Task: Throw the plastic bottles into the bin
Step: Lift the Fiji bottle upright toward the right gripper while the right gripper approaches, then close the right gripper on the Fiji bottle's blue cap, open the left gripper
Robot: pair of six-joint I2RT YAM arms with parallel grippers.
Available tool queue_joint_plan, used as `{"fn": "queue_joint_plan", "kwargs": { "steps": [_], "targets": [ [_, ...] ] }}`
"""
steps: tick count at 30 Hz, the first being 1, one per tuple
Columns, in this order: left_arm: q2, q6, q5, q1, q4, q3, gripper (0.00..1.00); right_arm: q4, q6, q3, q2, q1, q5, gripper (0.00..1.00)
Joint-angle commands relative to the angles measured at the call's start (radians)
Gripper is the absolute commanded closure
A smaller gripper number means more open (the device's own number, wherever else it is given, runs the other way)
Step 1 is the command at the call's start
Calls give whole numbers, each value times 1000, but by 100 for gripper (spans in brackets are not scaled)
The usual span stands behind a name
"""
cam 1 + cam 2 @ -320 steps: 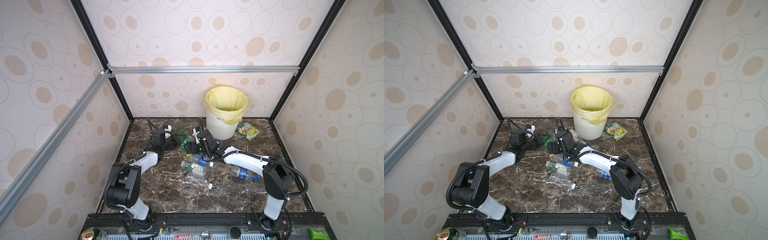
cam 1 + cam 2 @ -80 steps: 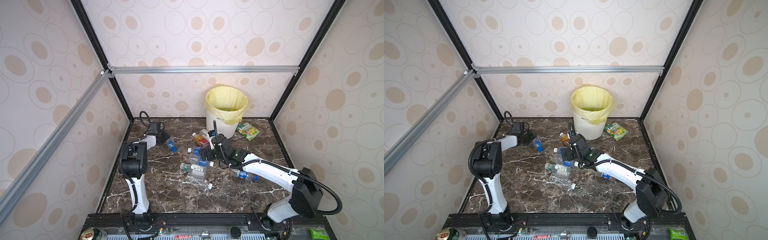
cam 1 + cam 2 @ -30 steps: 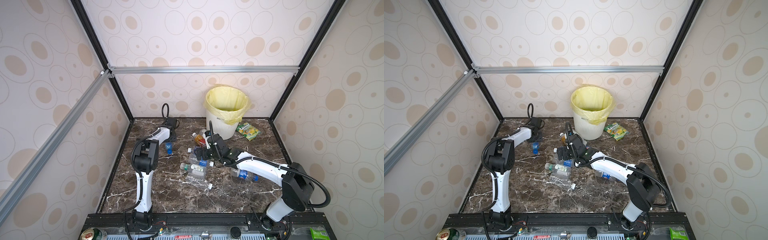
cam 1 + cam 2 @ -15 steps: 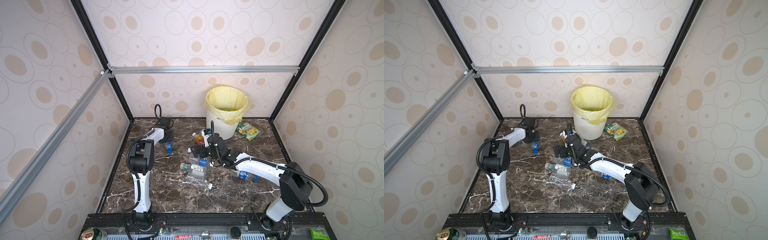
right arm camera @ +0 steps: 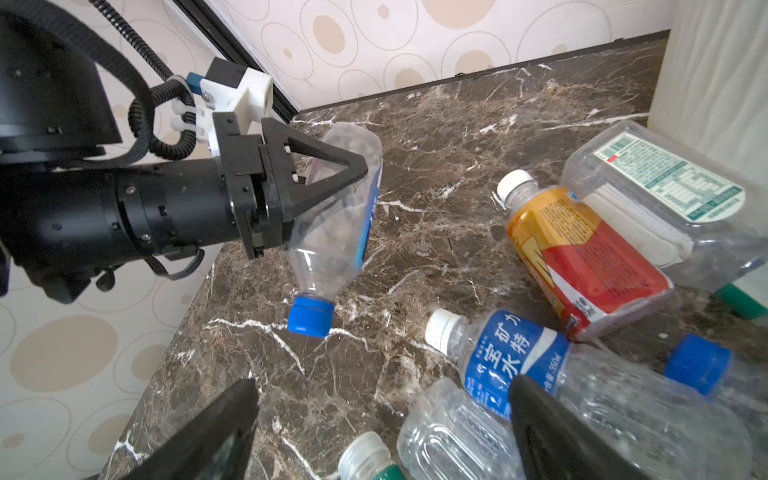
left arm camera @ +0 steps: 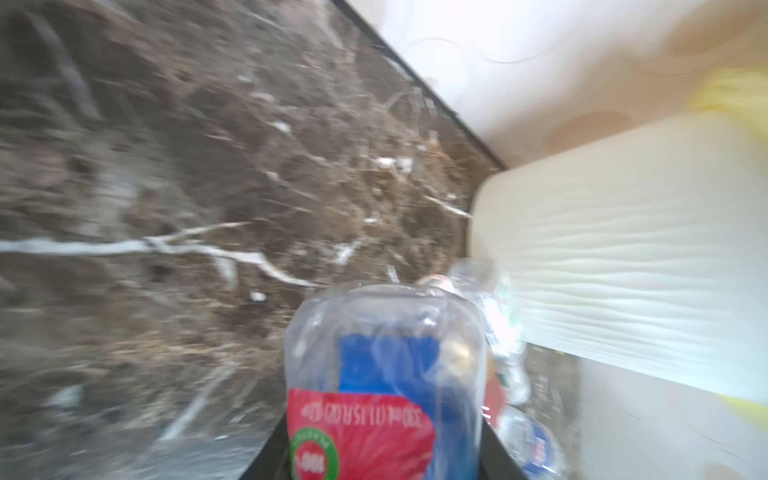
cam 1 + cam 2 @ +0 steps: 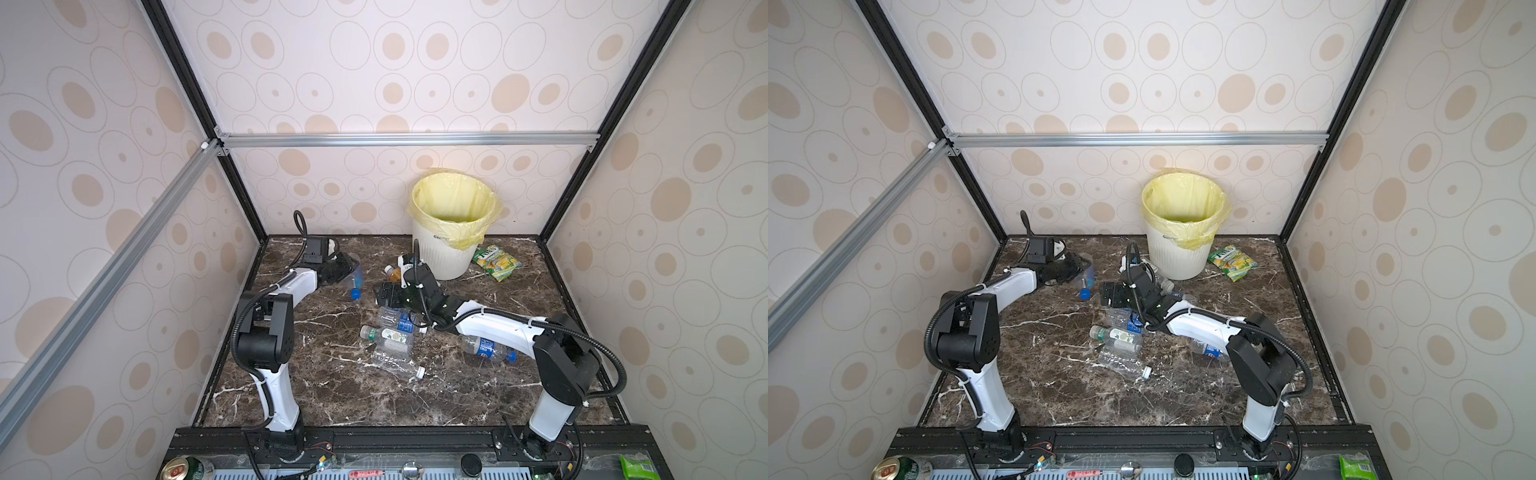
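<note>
Right now my left gripper (image 5: 353,178) is clamped across the body of a clear blue-capped bottle (image 5: 332,232), jaws drawn in against the crumpled plastic. The bottle hangs tilted, cap downward, left of centre in the right wrist view. Whether the cap touches the marble tabletop (image 7: 332,395) I cannot tell. In both top views this gripper and its bottle sit toward the back left of the table, well apart from the bin (image 7: 440,257). The bin stands upright at the back, right of centre, with its yellow liner folded over the rim.

My right gripper (image 5: 384,384) stands wide open with nothing between its fingers, low in the right wrist view over a cluster of lying bottles. Among them are a blue-labelled water bottle (image 5: 511,357) with a white cap, an orange-red bottle (image 5: 582,253), and a clear square bottle (image 5: 648,195) just beside the bin's ribbed wall.

Nearer the middle of a top view lie a green-capped bottle (image 7: 386,334) and a crushed clear bottle (image 7: 395,363). One more blue-labelled bottle (image 7: 486,347) lies partly under my right arm. A snack packet (image 7: 496,262) lies to the right of the bin.
</note>
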Motion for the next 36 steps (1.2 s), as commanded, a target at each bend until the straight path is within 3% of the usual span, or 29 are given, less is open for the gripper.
{"fn": "queue_joint_plan", "kwargs": {
  "steps": [1, 21, 36],
  "targets": [
    [-36, -122, 136, 2, 159, -33, 56, 2, 27, 68, 38, 23, 37, 3],
    [-75, -221, 212, -29, 331, -96, 54, 3, 96, 197, 199, 31, -53, 23],
    [-74, -214, 214, -35, 342, -96, 52, 4, 118, 202, 218, 35, -84, 54]
  ]
}}
